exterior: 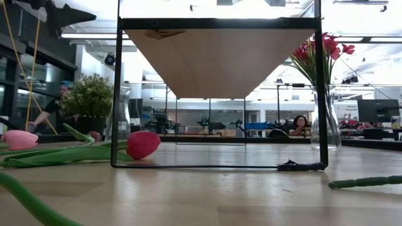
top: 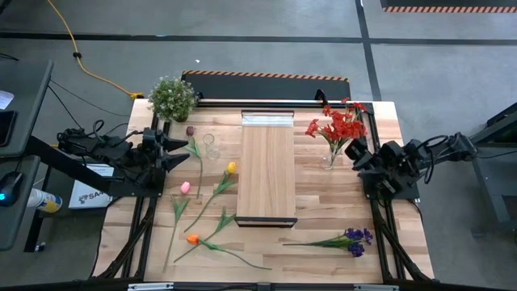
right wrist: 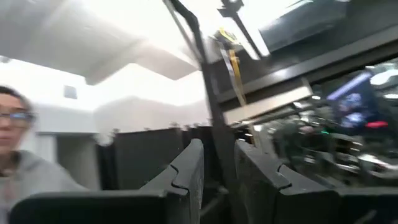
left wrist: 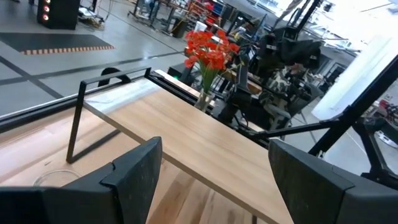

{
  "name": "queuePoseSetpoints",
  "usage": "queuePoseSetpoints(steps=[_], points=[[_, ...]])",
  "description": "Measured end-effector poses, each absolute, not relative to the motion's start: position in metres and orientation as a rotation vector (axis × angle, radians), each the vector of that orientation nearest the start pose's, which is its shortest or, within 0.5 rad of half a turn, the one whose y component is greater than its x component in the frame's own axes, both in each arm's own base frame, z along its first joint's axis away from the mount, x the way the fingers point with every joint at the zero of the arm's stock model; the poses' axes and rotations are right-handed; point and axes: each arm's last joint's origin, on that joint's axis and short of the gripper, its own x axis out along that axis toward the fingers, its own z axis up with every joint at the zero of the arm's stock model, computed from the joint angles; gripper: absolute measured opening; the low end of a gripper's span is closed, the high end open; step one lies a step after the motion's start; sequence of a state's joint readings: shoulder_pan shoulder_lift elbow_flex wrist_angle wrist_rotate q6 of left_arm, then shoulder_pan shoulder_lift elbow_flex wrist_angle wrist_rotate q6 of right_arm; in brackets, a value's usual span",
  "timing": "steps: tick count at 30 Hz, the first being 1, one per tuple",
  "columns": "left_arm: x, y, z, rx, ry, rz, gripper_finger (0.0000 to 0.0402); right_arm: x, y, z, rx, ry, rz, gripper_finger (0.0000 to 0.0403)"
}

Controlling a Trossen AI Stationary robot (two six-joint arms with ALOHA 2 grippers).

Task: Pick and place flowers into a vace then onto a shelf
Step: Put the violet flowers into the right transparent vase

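Desk planks carry everything, though the near corners are cut off by the high view's edge. The shelf runs down the middle, raised on a thin dark frame; from the low view only its underside shows. Left of it lie loose flowers with maroon, yellow, pink and orange heads, their stems crossing so it is hard to say which leaf belongs to which. A purple flower lies alone near the front right. Red flowers stand in a glass vase just right of the shelf, the glass barely readable from above. An empty glass beside the maroon head is equally faint.

The left gripper hovers at the desk's left edge, jaws wide apart and holding nothing. The right gripper is moving high above the desk, jaws nearly together and well clear of the glass.
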State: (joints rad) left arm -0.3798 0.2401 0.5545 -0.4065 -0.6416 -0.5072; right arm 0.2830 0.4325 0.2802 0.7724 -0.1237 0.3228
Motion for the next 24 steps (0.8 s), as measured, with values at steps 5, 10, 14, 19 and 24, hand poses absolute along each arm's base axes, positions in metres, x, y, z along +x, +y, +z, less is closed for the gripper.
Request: queuePoseSetpoints(steps=[5,10,14,19,24], points=[[0.070,-0.009,0.291,-0.458,0.012,0.276,0.0326,0.108,0.043,0.299,0.350,-0.596,0.601,0.0083],[0.070,-0.009,0.291,-0.458,0.012,0.276,0.0326,0.112,0.058,0.322,0.271,-0.603,0.658,0.0083],[0.070,-0.009,0.291,-0.458,0.012,0.276,0.0326,0.114,0.069,0.345,0.197,-0.539,0.672,0.0083],[0.070,-0.009,0.291,-0.458,0.012,0.276,0.0326,0.118,0.079,0.369,0.148,-0.331,0.573,0.0083],[0.070,-0.009,0.291,-0.459,0.013,0.273,0.0326,0.121,0.089,0.390,0.118,-0.142,0.478,0.0083]])
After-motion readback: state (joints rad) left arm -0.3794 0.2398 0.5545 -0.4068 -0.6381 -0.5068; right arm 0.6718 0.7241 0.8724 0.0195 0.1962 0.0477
